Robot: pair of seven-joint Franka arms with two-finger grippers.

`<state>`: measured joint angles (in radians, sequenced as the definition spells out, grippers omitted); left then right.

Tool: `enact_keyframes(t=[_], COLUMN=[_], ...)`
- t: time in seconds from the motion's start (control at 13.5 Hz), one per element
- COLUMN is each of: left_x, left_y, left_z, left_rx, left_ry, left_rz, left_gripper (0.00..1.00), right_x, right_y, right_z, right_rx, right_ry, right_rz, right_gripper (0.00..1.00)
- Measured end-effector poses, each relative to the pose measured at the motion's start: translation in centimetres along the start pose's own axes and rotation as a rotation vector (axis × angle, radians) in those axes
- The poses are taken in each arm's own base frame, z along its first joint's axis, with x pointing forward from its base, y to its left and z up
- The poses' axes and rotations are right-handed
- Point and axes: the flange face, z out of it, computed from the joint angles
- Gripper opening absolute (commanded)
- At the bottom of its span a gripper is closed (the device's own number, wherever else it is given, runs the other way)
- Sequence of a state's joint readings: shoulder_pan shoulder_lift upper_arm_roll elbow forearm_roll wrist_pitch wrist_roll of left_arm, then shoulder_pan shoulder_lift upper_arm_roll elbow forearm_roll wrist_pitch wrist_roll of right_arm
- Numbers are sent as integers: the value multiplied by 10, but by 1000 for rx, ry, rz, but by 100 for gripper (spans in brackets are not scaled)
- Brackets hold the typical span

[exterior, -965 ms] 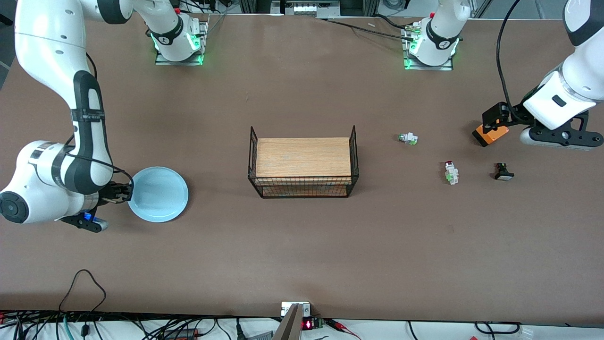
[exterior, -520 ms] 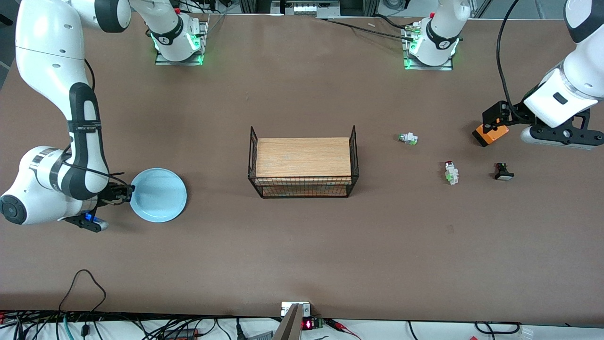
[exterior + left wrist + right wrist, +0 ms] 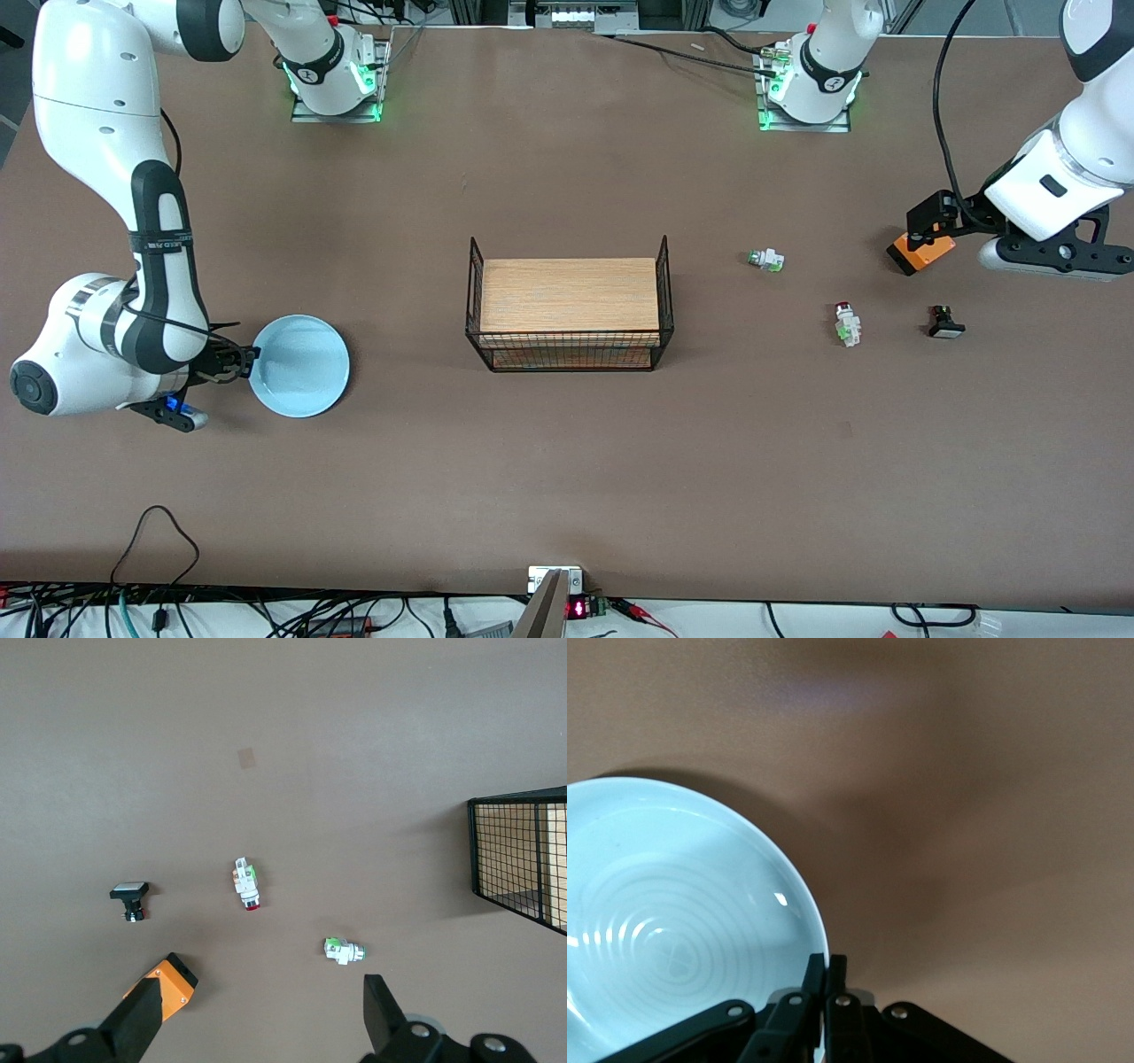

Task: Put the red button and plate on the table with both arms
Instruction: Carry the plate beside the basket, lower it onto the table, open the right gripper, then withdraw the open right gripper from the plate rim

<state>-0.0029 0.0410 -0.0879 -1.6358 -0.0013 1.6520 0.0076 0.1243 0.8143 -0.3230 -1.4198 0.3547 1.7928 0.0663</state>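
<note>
The light blue plate [image 3: 301, 365] is at the right arm's end of the table. My right gripper [image 3: 241, 360] is shut on its rim, and in the right wrist view the fingertips [image 3: 826, 970] pinch the edge of the plate [image 3: 673, 921], with a shadow under it. The red button [image 3: 848, 322] lies on the table [image 3: 567, 478] toward the left arm's end and also shows in the left wrist view [image 3: 245, 884]. My left gripper [image 3: 921, 235] is open and empty in the air, apart from the button, with its fingers [image 3: 142, 1020] spread wide.
A wood-topped black wire rack [image 3: 570, 315] stands mid-table, and its corner shows in the left wrist view [image 3: 523, 859]. A white piece with a green end [image 3: 766, 260] and a black white-faced button [image 3: 946, 322] lie near the red button. Cables run along the table's front edge.
My right gripper has come down a little, still holding the plate's rim. The left arm has stayed put. The buttons have not moved.
</note>
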Motion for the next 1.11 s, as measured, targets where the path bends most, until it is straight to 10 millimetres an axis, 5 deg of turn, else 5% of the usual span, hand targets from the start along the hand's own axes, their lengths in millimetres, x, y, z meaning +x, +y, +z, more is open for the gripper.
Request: enact_keyframes(t=[0.37,0.82,1.11], left_x=[-1,-1,-1], left_y=[1,0,-1], left_z=[1,2,4], left_rx=[0,0,-1], left_ry=[-6,-17,-21], left_rz=[1,1,1], left_gripper=[100,100,100], right_x=[0,0,1], right_y=[1,-3,-8], right_z=[17,21,15], right_rx=[32,32,34], right_ry=[-10,-11,6], right_rz=[7,-12,-26], right_gripper=[6,53,69])
